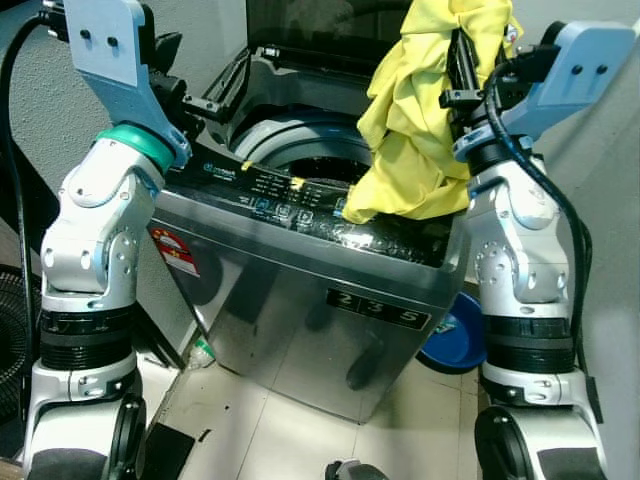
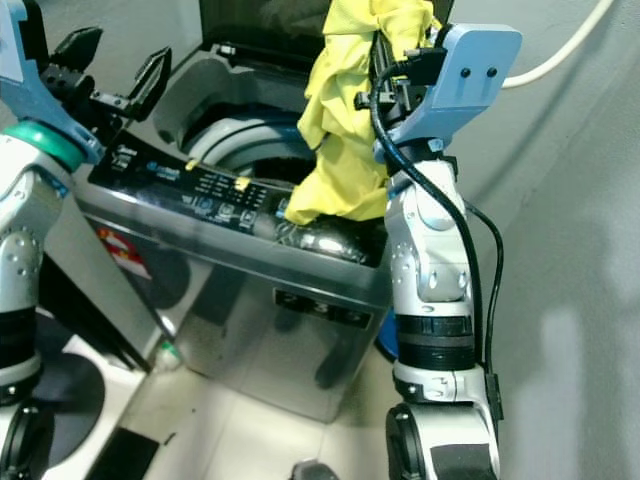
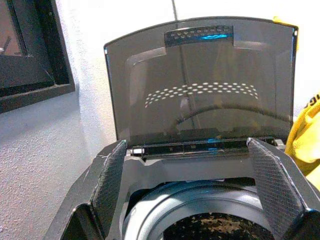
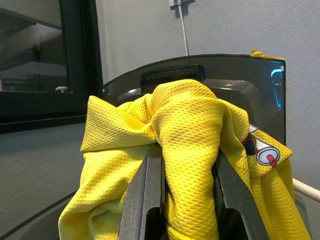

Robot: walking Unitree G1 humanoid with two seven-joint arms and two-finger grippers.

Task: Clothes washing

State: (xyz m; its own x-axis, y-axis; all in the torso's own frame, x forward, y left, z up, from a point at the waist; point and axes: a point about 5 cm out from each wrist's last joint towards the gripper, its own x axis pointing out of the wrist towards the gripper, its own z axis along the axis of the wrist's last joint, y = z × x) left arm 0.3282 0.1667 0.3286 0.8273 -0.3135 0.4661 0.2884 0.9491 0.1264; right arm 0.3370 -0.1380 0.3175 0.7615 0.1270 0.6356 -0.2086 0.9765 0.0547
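You have two tools and one washing machine (image 1: 300,300) in front of you. On your left, the left tool (image 2: 110,75) is held up over the machine's left back corner, and its two black fingers are spread wide with nothing between them. The machine is one grey metal box with a shiny front. Its dark see-through lid (image 3: 200,85) stands straight up at the back. A black panel of buttons (image 1: 290,200) runs along the front edge, with small yellow tags on it. Inside is one round tub (image 3: 215,220) with a grey ring around it, and its wall is dark and full of little holes. You cannot tell what lies in it. On your right, the right tool (image 4: 187,200) is pinched tight on one yellow shirt (image 1: 420,120). The shirt is soft, bumpy mesh cloth, bunched up, and it hangs over the machine's right front corner, its low end touching the panel. One blue bowl (image 1: 455,345) sits on the floor by the machine's right side.
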